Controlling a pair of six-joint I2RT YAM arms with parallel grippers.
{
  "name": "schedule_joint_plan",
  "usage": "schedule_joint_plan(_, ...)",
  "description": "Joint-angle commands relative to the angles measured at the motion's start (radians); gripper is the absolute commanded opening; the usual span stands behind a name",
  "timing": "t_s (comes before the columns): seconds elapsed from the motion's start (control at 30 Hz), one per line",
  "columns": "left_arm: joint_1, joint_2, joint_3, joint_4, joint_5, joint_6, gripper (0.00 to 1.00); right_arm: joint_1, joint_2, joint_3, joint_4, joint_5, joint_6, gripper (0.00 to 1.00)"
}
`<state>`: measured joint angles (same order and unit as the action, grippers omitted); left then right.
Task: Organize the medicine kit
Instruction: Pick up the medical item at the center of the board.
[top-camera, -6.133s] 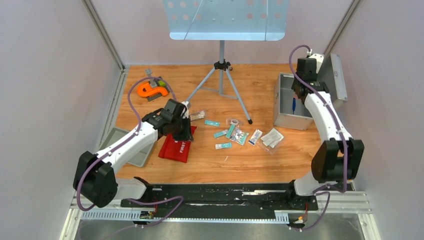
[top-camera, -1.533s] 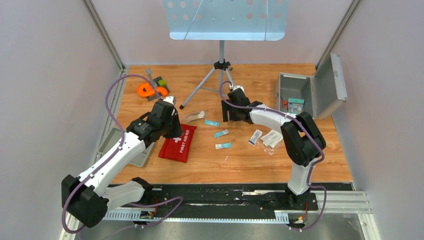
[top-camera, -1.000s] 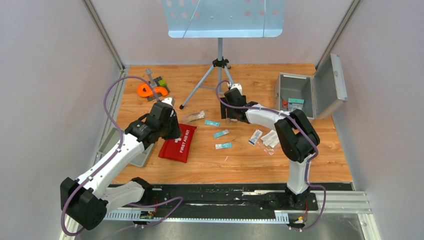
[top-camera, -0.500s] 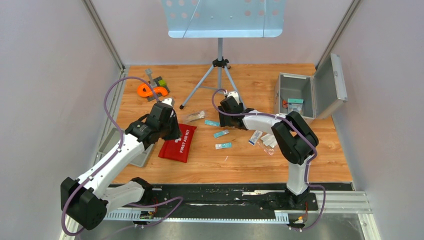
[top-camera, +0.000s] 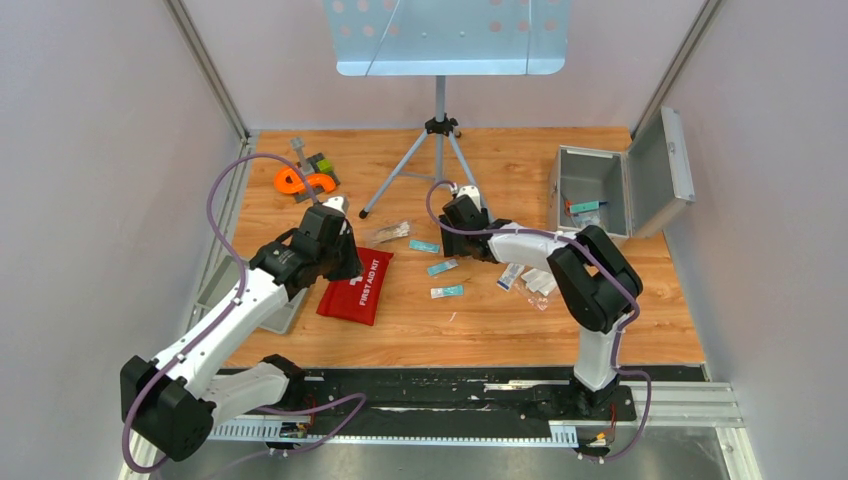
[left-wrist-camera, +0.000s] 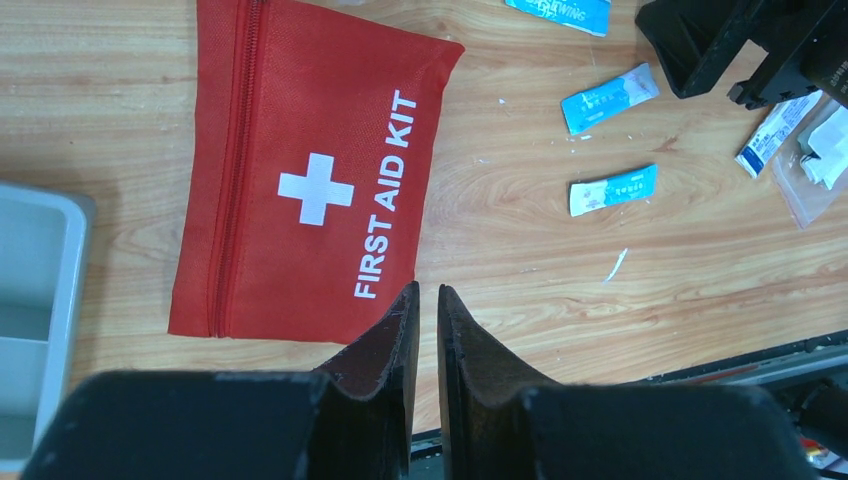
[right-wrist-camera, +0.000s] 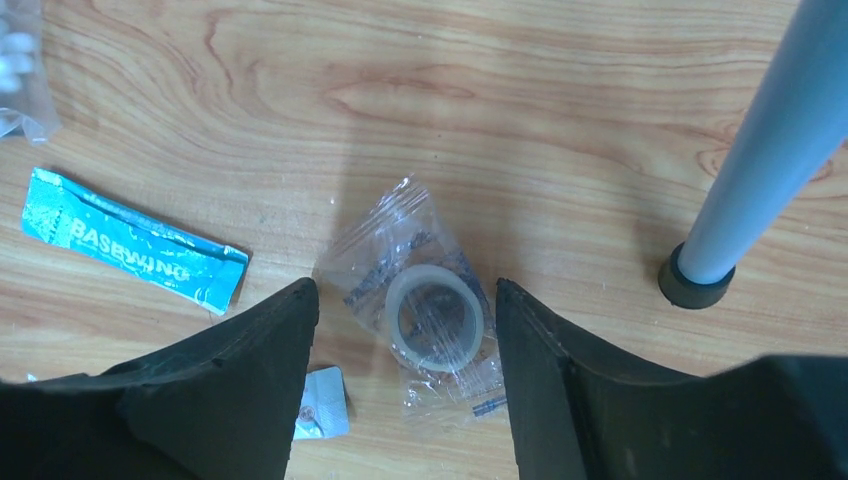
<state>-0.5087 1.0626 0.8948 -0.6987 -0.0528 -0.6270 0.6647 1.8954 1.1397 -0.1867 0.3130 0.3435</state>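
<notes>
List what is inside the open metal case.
Inside the medicine kit lie a teal packet and a small orange item. Its near wall hides part of the floor.

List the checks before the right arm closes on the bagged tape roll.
1. Right gripper open: ok, jaws stand wide.
2. Bagged tape roll between the fingers: ok.
3. Teal sachet outside the jaws: ok.
4. Stand foot clear of the fingers: ok.
5. Fingers low enough to grip: cannot tell.
6. Medicine kit lid open: ok.
</notes>
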Motion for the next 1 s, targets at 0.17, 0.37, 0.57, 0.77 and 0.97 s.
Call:
schedule_joint_plan(0.17,0.006,-0.022,-0.002,0.026,0.005,-0.012,0.2,0.007,-0.082,0.006,-0.032,-0.102,-0.076,0.67)
schedule_joint_plan(0.37,0.006,-0.024,0.003,0.021,0.003,-0.01,0.2,0.006,-0.082,0.015,-0.063,-0.208,-0.134,0.65)
schedule_joint_plan(0.57,0.006,-0.024,0.003,0.023,0.009,-0.012,0.2,0.003,-0.091,0.014,-0.072,-0.262,-0.12,0.63)
schedule_joint_plan(0.77,0.006,-0.026,0.008,0.018,0.011,-0.008,0.2,-0.008,-0.082,0.032,-0.093,-0.172,-0.085,0.67)
schedule_joint_plan(0.97,0.006,-0.023,0.01,0.021,0.013,-0.008,0.2,-0.019,-0.05,0.099,-0.142,-0.157,-0.009,0.73)
